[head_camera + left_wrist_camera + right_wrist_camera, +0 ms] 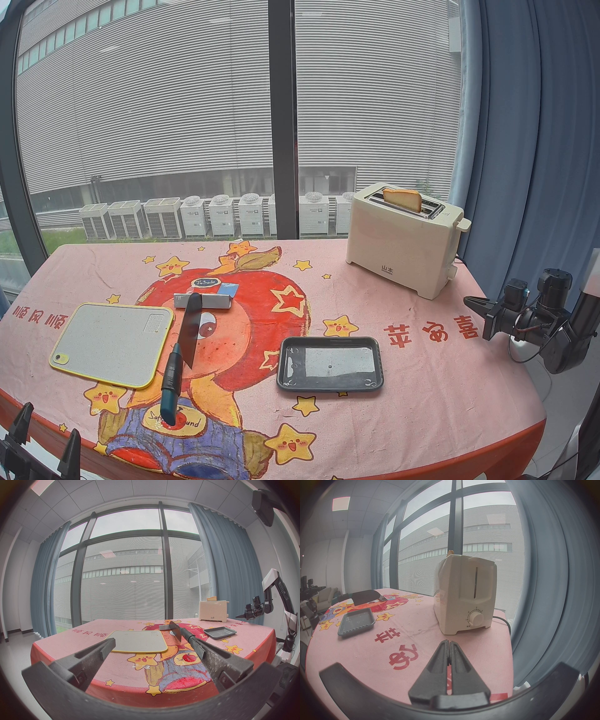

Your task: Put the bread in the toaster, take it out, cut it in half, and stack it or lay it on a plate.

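Left fingers [84, 664] are spread, right fingers [437, 667] clenched together, and bread [402, 199] stands in the toaster [400, 250].

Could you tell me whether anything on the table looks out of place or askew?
Nothing looks spilled or damaged. The knife lies beside the board rather than on it, with its blade tip propped on a small grey block. The bread pokes up out of the toaster.
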Controlling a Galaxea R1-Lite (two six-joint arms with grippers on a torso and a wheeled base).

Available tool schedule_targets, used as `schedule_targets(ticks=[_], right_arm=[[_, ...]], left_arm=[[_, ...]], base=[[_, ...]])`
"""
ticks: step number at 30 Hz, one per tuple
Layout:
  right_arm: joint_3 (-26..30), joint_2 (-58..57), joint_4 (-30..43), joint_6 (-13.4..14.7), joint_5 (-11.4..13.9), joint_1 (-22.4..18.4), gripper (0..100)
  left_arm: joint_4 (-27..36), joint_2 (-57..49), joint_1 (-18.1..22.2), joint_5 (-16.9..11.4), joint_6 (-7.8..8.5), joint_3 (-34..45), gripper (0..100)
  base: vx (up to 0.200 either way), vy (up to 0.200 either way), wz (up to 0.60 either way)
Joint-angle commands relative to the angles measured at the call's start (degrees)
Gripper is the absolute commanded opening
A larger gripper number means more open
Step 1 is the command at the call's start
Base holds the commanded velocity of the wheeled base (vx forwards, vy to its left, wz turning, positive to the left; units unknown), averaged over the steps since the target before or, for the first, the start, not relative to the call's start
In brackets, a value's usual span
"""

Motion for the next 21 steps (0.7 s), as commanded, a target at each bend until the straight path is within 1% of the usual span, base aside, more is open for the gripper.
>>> schedule_targets(ticks=[1,4,7,15,16,18,21], right_arm=[[-1.89,1.07,0.29,0.91,-0.17,0.18,0],[-3.03,1.6,0.38,1.52,-0.78,0.18,0],[-3.56,2.47,0.38,1.52,-2.27,0.27,0],[-6.37,3.79,2.4,1.52,-2.89,0.09,0],[-6.9,3.62,3.37,1.61,-3.68,0.09,0],[-7.25,3.44,4.07,1.61,-4.47,0.09,0],[-7.86,3.27,5.22,1.61,-4.74,-0.26,0]], left_arm=[[0.02,-0.93,0.05,0.01,-0.02,1.01,100],[0.02,-0.93,0.05,0.01,0.07,1.01,100],[0.02,-0.93,0.05,0.01,0.07,1.01,100],[0.02,-0.93,0.05,0.01,-0.02,1.01,100],[0.02,-0.93,0.05,0.01,-0.02,1.01,100],[0.02,-0.93,0.05,0.01,-0.02,1.01,100],[0.02,-0.93,0.05,0.01,-0.02,1.01,100]], base=[[0.0,0.0,0.0],[0.0,0.0,0.0],[0.0,0.0,0.0],[0.0,0.0,0.0],[0.0,0.0,0.0],[0.0,0.0,0.0],[0.0,0.0,0.0]])
